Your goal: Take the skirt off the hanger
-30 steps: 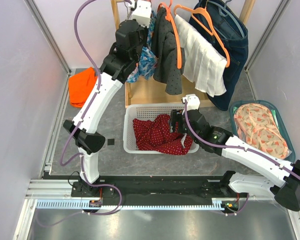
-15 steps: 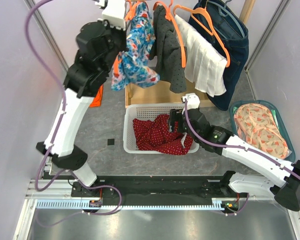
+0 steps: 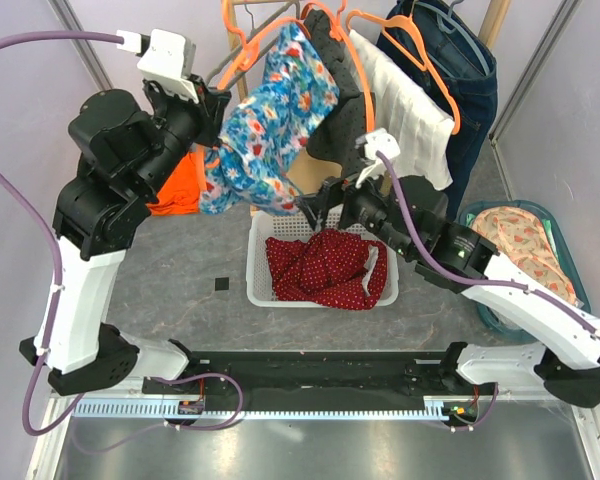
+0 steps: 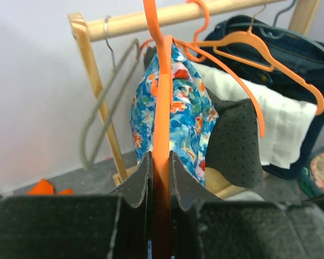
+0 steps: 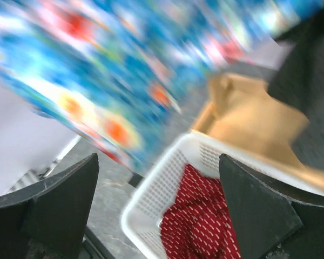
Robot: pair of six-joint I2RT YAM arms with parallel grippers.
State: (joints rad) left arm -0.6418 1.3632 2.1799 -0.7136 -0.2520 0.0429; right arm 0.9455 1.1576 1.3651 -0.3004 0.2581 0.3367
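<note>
I pinch the hanger (image 4: 161,108) in my left fingers (image 4: 136,183); right fingers (image 5: 48,205) spread open beside the skirt (image 3: 270,130), not yet pulled off.

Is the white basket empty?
No, a red dotted cloth lies bunched up inside the white basket.

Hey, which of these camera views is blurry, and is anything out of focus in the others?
Right wrist view: heavily motion-blurred, the floral skirt smeared, the white basket soft. Left wrist view: the near end effector fingers are out of focus, the orange hanger fairly crisp. Top external view: sharp and evenly lit, no glare.
</note>
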